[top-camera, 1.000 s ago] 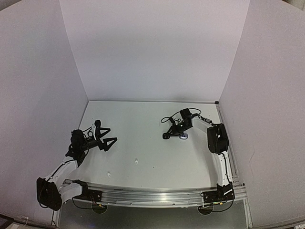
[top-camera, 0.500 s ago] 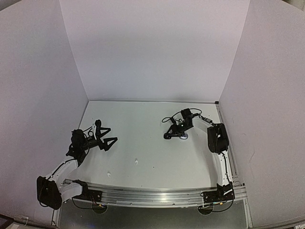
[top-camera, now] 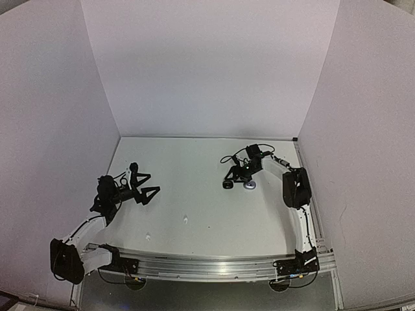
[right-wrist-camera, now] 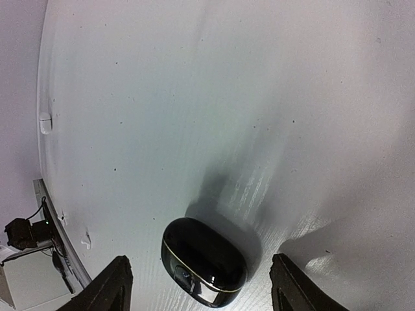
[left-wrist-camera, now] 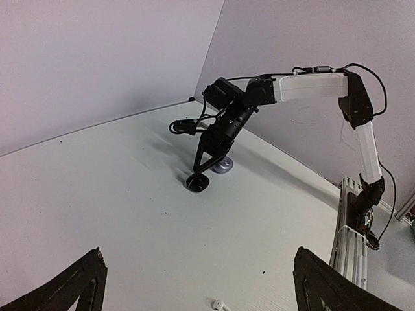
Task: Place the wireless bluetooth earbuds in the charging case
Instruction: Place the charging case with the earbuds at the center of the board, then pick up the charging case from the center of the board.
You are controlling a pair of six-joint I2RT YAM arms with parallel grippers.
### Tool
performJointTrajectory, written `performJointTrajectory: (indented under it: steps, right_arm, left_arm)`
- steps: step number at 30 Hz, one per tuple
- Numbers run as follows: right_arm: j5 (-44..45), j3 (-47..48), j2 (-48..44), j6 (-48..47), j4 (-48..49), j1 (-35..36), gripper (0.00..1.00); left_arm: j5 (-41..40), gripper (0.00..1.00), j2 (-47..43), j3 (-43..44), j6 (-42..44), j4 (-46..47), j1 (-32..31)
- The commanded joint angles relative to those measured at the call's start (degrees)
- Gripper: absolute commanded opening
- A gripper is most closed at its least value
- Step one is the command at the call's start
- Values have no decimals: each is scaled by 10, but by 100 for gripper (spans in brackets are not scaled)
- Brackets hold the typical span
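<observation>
Between my right gripper's [right-wrist-camera: 201, 256] spread fingers: black case [right-wrist-camera: 204, 262] on table [right-wrist-camera: 259, 97] | left gripper [left-wrist-camera: 198, 250] spread too, white earbud [left-wrist-camera: 217, 303] lying apart

Broad bare tabletop [top-camera: 194, 168]; black case [right-wrist-camera: 204, 261] between right fingers [right-wrist-camera: 113, 288].

White table [top-camera: 194, 168]: black case [right-wrist-camera: 204, 261], grey case [left-wrist-camera: 225, 167], white earbud [top-camera: 185, 219].
</observation>
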Motion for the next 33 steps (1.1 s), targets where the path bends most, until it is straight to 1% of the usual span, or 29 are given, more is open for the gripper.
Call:
performJointTrajectory:
  steps: [1,2,4,6,8,10,11,12,13,15,16,22,25,27,30,33]
  right_arm:
    - [30,29,-32,-3,-19,13,72]
    - [32,37,-42,-5,-19,20,73]
    - [37,55,-61,-7,-19,32,76]
    - [47,70,-83,-12,-19,45,79]
    - [63,76,-105,-20,-18,60,81]
    - [83,75,-129,-31,-18,76,82]
    - [95,73,-139,-36,-17,85,82]
    - [110,69,-150,-41,-18,96,83]
    - [118,65,-162,-46,-18,104,83]
    - [132,52,-183,-53,-17,120,83]
    - [134,43,-191,-54,-17,124,83]
    - [144,-7,-240,-56,-15,153,83]
    - [155,-31,-261,-52,-11,167,84]
    - [163,-44,-273,-48,-7,176,84]
    - [173,-59,-286,-39,1,187,84]
    - [176,-66,-293,-27,8,194,83]
  left_arm:
    - [-15,99,2,43,29,-60,-1]
    - [-24,99,5,58,66,-119,-1]
    - [-57,100,23,102,171,-264,0]
    - [-93,100,60,177,311,-446,10]
    - [-137,100,115,241,441,-593,25]
    - [-174,100,165,290,540,-697,57]
    - [-195,100,201,310,577,-732,73]
    - [-218,100,223,329,595,-751,82]
    - [-240,100,243,348,610,-765,88]
    - [-245,100,274,372,653,-790,92]
    - [-245,100,288,375,680,-787,93]
    - [-249,100,342,351,827,-691,94]
    - [-261,100,376,354,845,-649,94]
    - [-270,100,405,368,846,-640,94]
    - [-261,100,443,385,847,-638,93]
    - [-253,99,463,383,845,-606,93]
